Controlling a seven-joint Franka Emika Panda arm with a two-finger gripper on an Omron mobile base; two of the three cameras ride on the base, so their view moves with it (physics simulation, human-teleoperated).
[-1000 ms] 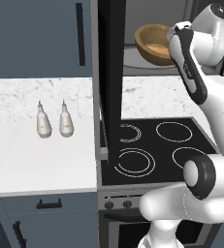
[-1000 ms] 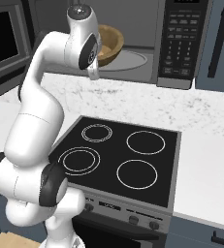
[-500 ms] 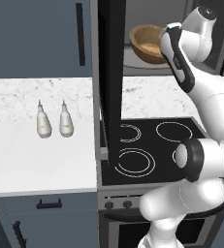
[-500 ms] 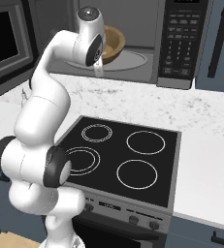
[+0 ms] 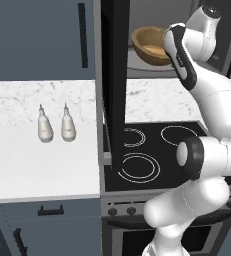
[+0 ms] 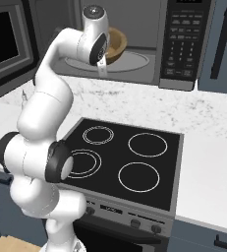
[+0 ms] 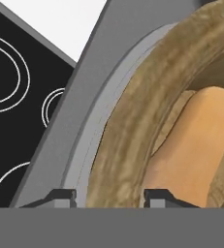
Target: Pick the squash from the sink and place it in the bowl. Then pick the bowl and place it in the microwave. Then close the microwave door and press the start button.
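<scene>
Gripper [image 7: 105, 196] is at the bowl [image 7: 133, 121] rim, squash [image 7: 196, 145] inside, placing it on the microwave [image 6: 149, 39] turntable [image 7: 91, 135].

The arm covers the right part of the bowl [image 5: 149, 46] in the left base view, and its left part in the right base view, where the end effector's fingers show below the wrist. In the hand view the bowl's rim and the squash [image 7: 196, 145] run off the right and bottom edges, and whether the end effector [image 7: 109, 196] grips the rim cannot be told. The microwave door [image 5: 113, 75] stands open, its window visible in the right base view.
</scene>
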